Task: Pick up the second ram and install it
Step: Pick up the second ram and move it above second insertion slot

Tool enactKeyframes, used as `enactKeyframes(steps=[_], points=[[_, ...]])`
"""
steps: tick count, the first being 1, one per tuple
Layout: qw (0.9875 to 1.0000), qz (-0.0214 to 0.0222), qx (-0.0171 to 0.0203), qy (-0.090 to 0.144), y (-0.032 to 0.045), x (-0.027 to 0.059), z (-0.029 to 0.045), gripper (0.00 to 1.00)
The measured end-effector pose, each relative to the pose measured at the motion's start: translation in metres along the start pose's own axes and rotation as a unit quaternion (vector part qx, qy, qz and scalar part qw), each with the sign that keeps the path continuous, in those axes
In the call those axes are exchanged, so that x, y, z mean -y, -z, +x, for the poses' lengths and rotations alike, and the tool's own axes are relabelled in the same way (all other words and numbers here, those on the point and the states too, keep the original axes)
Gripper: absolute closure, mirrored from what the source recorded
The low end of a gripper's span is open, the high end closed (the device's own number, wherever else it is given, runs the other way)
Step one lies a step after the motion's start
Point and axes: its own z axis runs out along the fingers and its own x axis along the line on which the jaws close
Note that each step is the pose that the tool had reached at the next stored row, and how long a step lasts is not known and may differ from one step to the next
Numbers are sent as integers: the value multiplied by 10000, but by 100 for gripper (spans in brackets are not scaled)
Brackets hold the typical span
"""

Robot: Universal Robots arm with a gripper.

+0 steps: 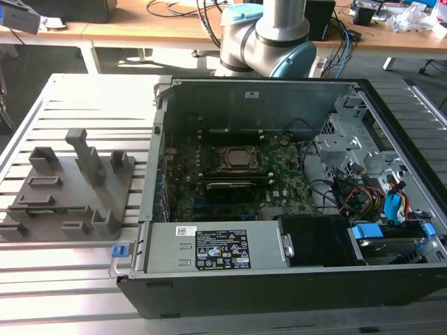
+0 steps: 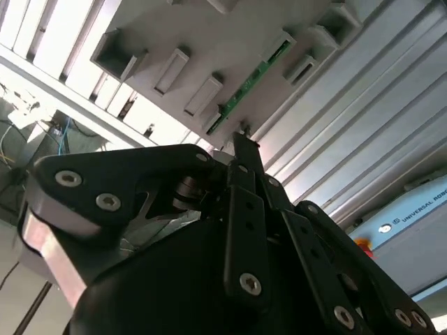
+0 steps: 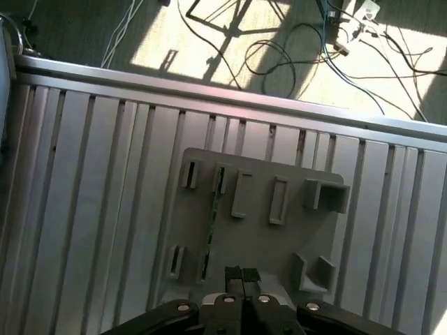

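Gripper (image 2: 243,143) (image 3: 242,274): black linkage body, closest to the lens in both wrist views; the fingers (image 3: 234,273) are together, tip against tip, with nothing between them. They point toward the grey holder plate (image 3: 258,237) (image 2: 230,42) and stand apart from it. Second ram (image 3: 209,241) (image 2: 248,87) (image 1: 52,209): long, thin green board, set on edge in a narrow slot of the holder plate, running along one side of the plate between small raised blocks; in the first wrist view it shows edge-on as a thin dark line, one end near the fingertips but not touching them. Holder plate, exterior view (image 1: 70,188): flat grey base carrying several upright blocks and slotted stands, lying on the slatted metal surface (image 1: 70,279) (image 3: 84,209) at the exterior view's left, just beside the computer case (image 1: 279,300). Computer case: black, lying on its side with the panel off, interior open to view. Contents: green motherboard (image 1: 279,174) on the case floor; CPU socket (image 1: 237,159) near the board's middle, its metal frame in place; silver power supply (image 1: 209,248) along the near wall; drive bay with blue tabs (image 1: 391,241) at the exterior view's right; bundle of coloured cables (image 1: 377,199) beside the bay. Robot arm (image 1: 269,35): silver and pale-blue joint, standing behind the case. Floor (image 3: 279,42): beyond the surface's edge in the first wrist view, with loose cables lying in a patch of sunlight.
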Motion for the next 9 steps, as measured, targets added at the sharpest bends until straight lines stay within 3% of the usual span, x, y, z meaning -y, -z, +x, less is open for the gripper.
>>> enactKeyframes(steps=[3,6,7,8,9], points=[[9996,2,-9,280,0,0,0,89],[9981,4,-19,620,0,0,0,89],[9970,4,-23,767,0,0,0,89],[9942,6,-33,1074,0,0,0,89],[9932,6,-36,1165,-1,0,0,89]])
